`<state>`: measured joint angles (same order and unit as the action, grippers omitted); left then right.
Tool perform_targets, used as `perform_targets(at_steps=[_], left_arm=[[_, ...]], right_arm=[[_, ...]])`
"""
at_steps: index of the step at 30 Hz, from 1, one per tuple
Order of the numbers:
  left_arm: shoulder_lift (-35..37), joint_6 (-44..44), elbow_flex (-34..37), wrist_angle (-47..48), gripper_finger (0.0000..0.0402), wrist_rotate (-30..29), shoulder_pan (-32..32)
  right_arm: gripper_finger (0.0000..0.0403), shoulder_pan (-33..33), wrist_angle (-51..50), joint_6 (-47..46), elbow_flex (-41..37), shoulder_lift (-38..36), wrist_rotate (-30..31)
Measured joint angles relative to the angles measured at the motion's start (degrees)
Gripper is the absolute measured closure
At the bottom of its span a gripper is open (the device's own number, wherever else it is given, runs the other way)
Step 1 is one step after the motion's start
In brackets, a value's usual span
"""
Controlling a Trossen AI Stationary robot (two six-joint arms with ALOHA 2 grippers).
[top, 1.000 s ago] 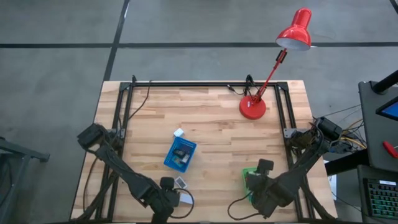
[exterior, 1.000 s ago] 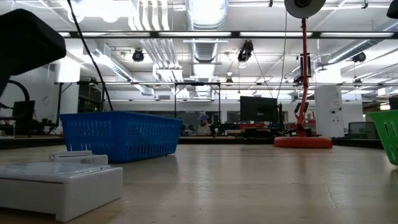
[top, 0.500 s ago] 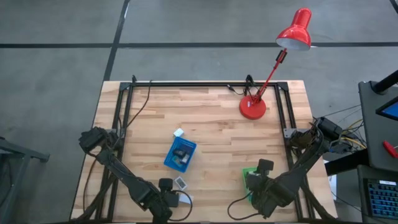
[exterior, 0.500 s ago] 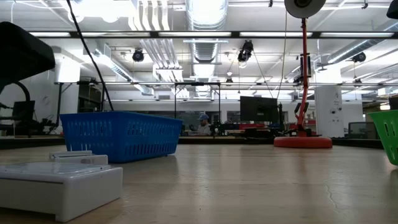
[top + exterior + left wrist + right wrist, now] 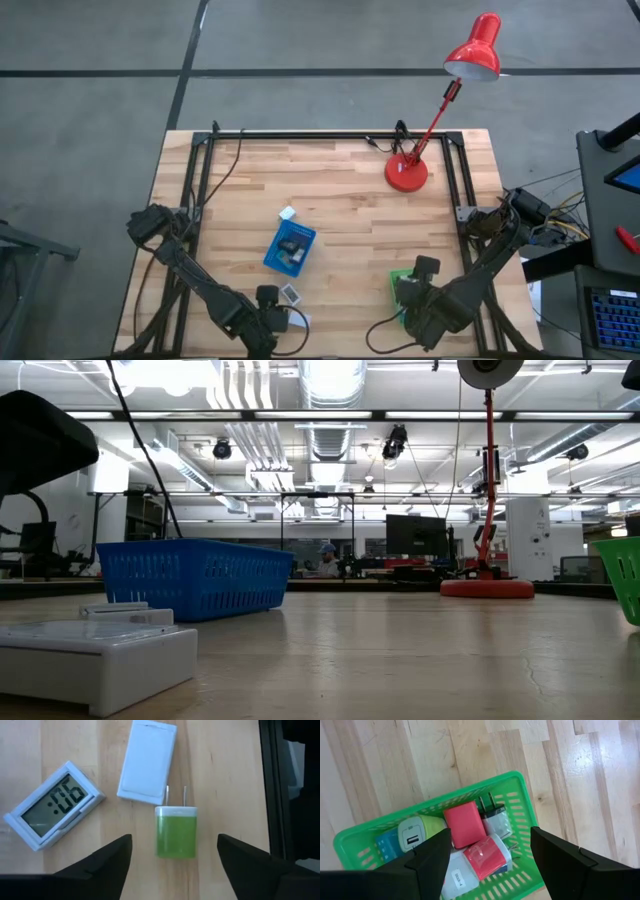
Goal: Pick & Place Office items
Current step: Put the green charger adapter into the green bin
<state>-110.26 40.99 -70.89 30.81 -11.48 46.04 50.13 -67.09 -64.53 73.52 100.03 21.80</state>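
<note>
Left hand (image 5: 172,851) hovers low at the tabletop's (image 5: 350,190) near edge, fingers apart and straddling a green plug adapter (image 5: 175,831) lying flat, not touching it. Right hand (image 5: 487,851), fingers spread and empty, hangs over the green tray (image 5: 520,790) packed with adapters. Beside the green adapter lie a white box (image 5: 147,760) and a small digital clock (image 5: 52,805).

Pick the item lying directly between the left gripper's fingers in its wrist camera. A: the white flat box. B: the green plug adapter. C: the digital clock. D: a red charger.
B: the green plug adapter lies between the open fingers of the left gripper, prongs pointing at the white flat box; the digital clock lies off to one side.
</note>
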Motion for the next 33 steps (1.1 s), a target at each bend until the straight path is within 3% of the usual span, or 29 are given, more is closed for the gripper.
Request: perform_targets(at_steps=[20, 25, 33], left_arm=[[-1.33, 0.2, 0.0, -1.66, 0.0136, 0.51, 0.24], [-1.33, 0.18, 0.0, -1.6, 0.018, 0.08, 0.26], [-1.31, -0.02, 0.0, -1.5, 0.0289, -0.35, 0.28]], right_arm=[[0.014, 0.0, 0.0, 0.0, 0.0, 0.0, -0.15], [0.014, 0.0, 0.0, 0.0, 0.0, 0.0, -0.15], [0.014, 0.0, 0.07, 0.0, 0.0, 0.0, -0.13]])
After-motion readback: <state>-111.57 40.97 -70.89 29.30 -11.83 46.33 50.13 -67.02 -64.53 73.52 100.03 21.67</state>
